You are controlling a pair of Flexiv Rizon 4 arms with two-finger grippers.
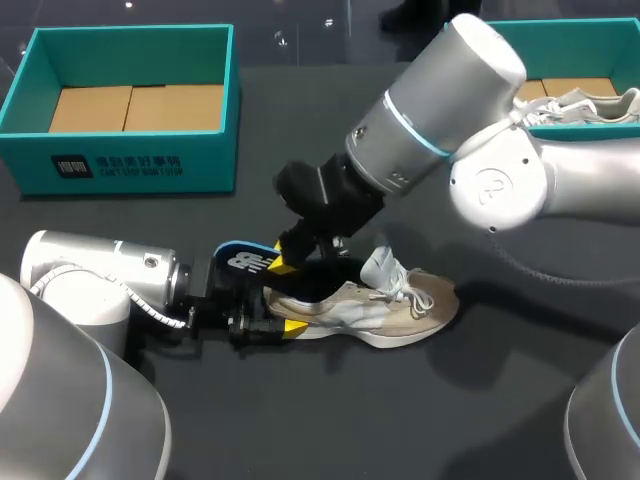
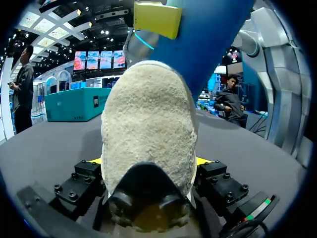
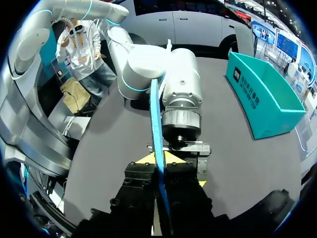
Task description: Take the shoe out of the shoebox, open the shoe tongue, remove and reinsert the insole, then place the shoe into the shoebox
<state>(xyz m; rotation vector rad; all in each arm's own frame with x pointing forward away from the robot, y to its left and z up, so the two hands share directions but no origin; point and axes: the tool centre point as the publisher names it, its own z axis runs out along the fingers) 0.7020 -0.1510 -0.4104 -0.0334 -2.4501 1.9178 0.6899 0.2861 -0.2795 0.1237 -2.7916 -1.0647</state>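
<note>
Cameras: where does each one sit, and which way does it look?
Head view: above and behind, looking down on the dark table; left arm and right arm show, by the beige suede sneaker.
Left wrist view: on the left wrist, looking along the left gripper at the sneaker's heel.
Right wrist view: on the right wrist, looking along the right gripper at the thin blue insole, left arm beyond.
Shared: both wrist views show the insole.

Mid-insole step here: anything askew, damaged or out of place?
Nothing stands out. The shoe sits upright on the table, its heel clamped in the left gripper. The right gripper pinches the blue insole edge-on above the heel, partly out of the shoe.
</note>
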